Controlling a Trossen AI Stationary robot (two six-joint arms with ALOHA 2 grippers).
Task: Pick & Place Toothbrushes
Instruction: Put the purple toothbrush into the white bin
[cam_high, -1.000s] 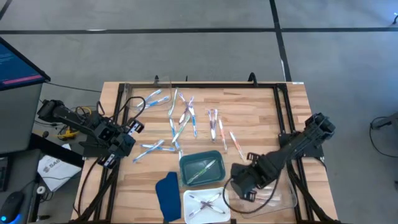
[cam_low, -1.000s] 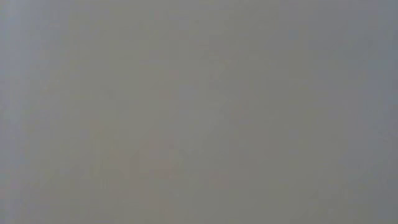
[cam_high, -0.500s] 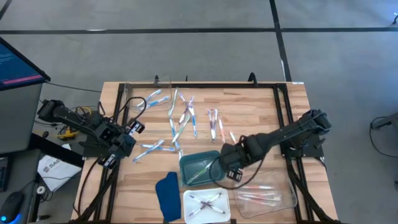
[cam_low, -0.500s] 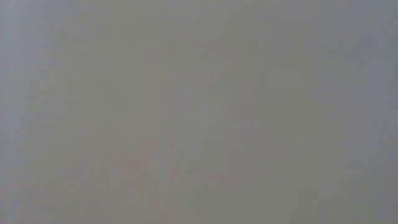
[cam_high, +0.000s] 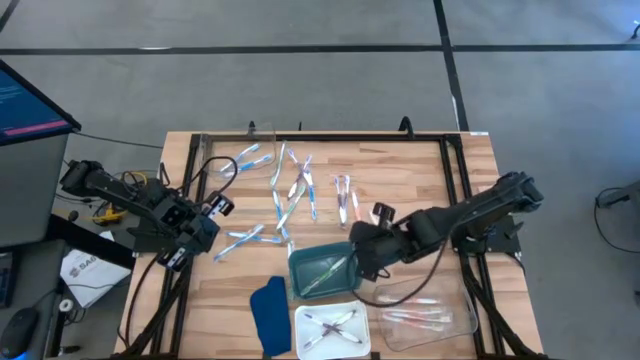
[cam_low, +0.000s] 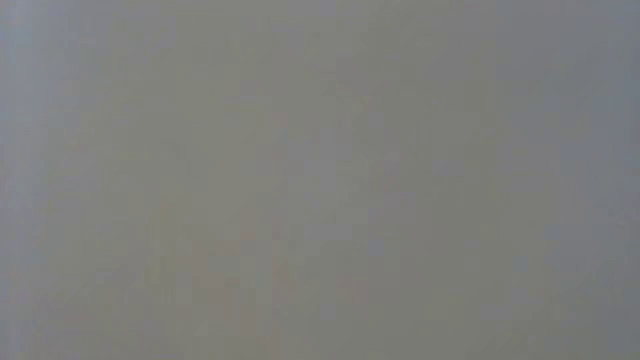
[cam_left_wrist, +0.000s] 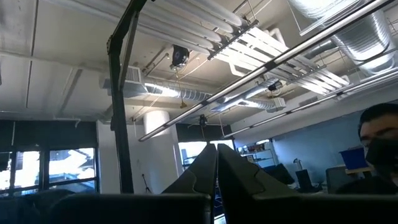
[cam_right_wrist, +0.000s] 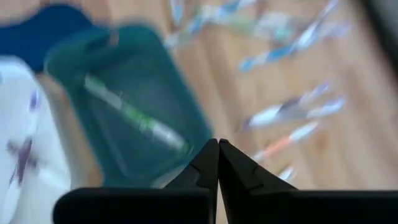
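Toothbrushes (cam_high: 290, 190) loose; no legible labels

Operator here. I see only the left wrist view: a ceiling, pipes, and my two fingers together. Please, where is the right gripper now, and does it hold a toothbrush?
Observer: The right gripper is shut and holds nothing; it hangs at the right edge of the green tray.
Operator: Is something in that tray?
Observer: Yes, one green toothbrush lies slanted in it.
Operator: And the other trays?
Observer: The white tray holds a few purple-grey brushes; the clear tray holds pink-orange ones.
Operator: Where is my left gripper?
Observer: The left gripper is parked at the table's left edge, pointing upward.
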